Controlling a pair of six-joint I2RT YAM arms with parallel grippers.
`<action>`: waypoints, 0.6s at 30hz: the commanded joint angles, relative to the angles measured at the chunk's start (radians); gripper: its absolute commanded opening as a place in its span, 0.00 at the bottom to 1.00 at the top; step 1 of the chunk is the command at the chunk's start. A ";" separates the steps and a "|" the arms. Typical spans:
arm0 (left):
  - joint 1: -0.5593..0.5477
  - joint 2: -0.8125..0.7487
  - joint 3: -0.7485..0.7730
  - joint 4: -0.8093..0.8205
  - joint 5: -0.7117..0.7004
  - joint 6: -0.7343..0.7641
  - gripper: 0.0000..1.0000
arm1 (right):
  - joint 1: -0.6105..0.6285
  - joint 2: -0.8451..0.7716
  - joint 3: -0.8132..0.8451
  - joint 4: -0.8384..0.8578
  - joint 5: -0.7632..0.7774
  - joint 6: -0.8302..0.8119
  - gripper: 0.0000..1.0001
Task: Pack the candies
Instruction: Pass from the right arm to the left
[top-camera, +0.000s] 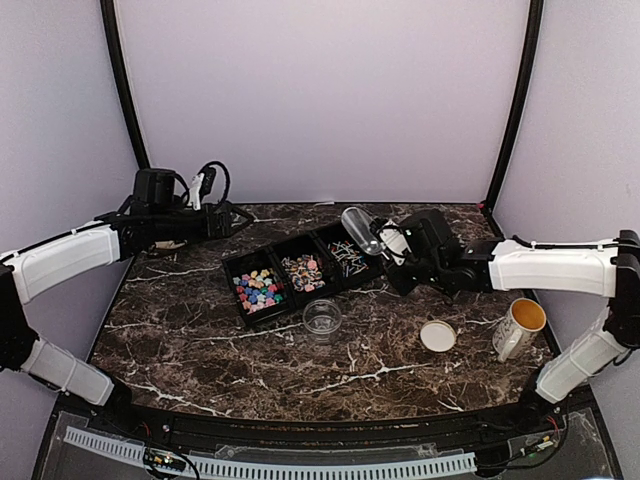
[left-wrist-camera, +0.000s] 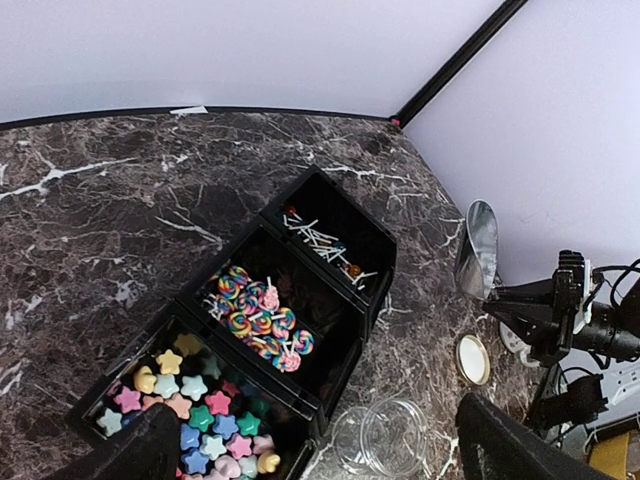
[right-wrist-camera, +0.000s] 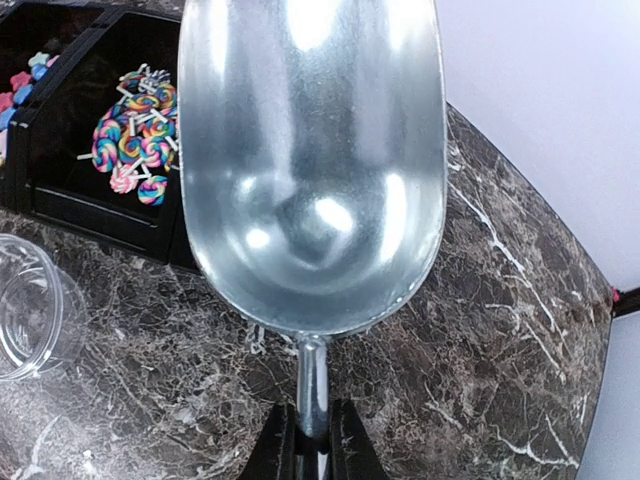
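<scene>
Right wrist view shows right fingers (right-wrist-camera: 278, 452) clamped on handle of empty scoop (right-wrist-camera: 310, 170); left fingers (left-wrist-camera: 520, 445) spread wide.

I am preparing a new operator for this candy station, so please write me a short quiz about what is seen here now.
1. True or false: the right gripper is shut on the handle of the metal scoop.
2. What lies in the middle bin? A) chocolate bars B) swirl lollipops C) coins
3. Fill in: the scoop's bowl is ____ (full or empty).
Key: 1 true; 2 B; 3 empty.
</scene>
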 joint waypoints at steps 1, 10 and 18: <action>-0.012 0.020 0.027 0.026 0.115 0.018 0.99 | 0.081 0.009 0.009 0.074 0.047 -0.122 0.00; -0.033 0.060 0.040 0.033 0.200 0.013 0.98 | 0.190 0.047 0.028 0.109 0.071 -0.213 0.00; -0.057 0.087 0.053 0.025 0.251 0.025 0.91 | 0.244 0.097 0.052 0.113 0.068 -0.239 0.00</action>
